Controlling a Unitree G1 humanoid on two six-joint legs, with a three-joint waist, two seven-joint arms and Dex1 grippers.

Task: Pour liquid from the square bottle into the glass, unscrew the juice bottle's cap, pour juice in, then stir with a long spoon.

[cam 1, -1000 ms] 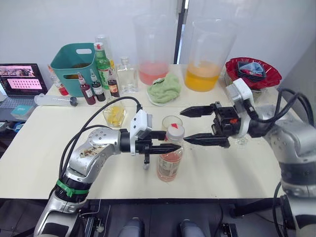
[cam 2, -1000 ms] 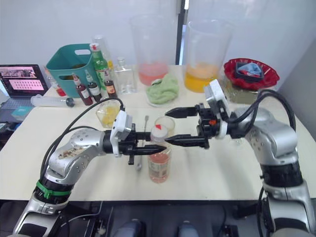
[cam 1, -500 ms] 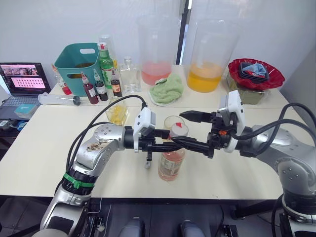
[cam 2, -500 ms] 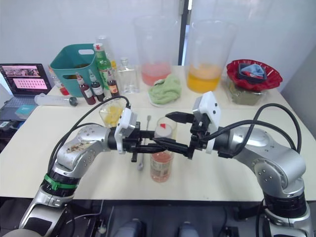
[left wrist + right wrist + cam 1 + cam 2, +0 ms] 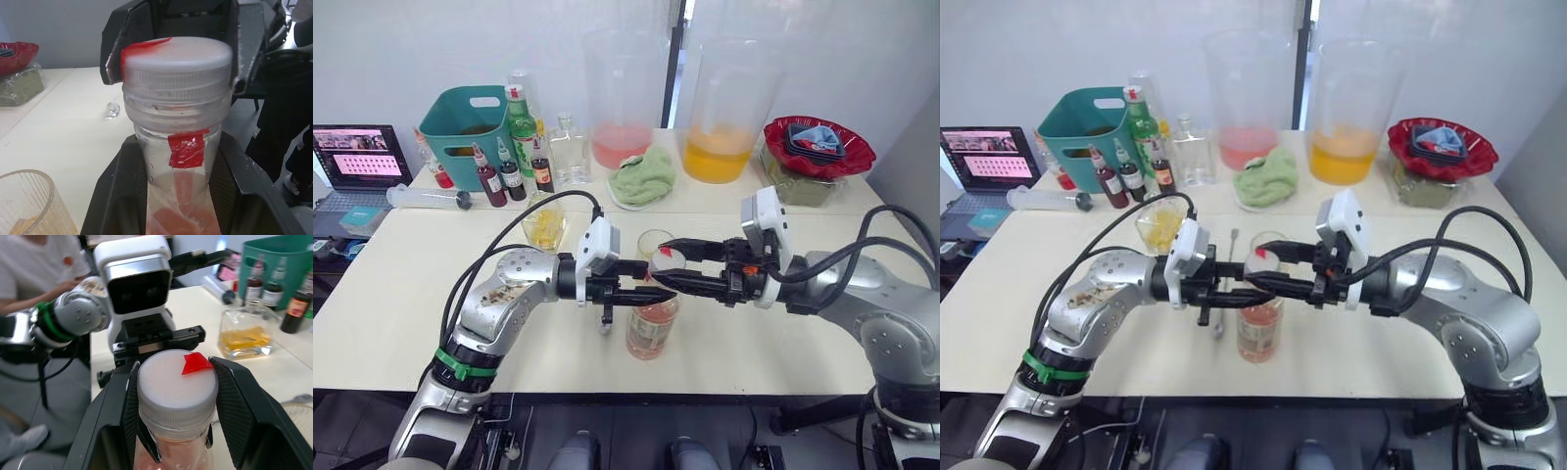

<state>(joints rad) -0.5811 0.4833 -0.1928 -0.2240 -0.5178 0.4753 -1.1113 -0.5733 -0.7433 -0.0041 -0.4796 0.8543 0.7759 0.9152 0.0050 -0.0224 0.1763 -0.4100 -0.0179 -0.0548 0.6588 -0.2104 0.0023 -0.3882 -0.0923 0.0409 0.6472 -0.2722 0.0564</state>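
The juice bottle (image 5: 651,328) stands upright on the table, pale pink juice inside. My left gripper (image 5: 648,282) is shut on its neck just under the white cap (image 5: 670,259). Coming from the right, my right gripper (image 5: 663,262) is shut on the cap (image 5: 176,382), one finger (image 5: 230,391) pressed to each side. The glass (image 5: 653,240) stands just behind the bottle, partly hidden. To the left rear sits the square bottle (image 5: 544,226) with yellow liquid. The long spoon (image 5: 1232,243) lies flat on the table left of the glass, crossed by my left gripper.
Along the back stand two big pitchers (image 5: 622,98) (image 5: 724,108), a green cloth (image 5: 641,176), a clear flask (image 5: 570,147), a green bottle (image 5: 521,127), small sauce bottles, a teal basket (image 5: 465,122) and a red bowl (image 5: 818,142). A laptop (image 5: 357,157) and syringe (image 5: 426,198) lie left. A person (image 5: 39,264) sits off to my left.
My right gripper came in leftward from wide open and closed its fingers around the cap. The left gripper kept its hold on the bottle's neck.
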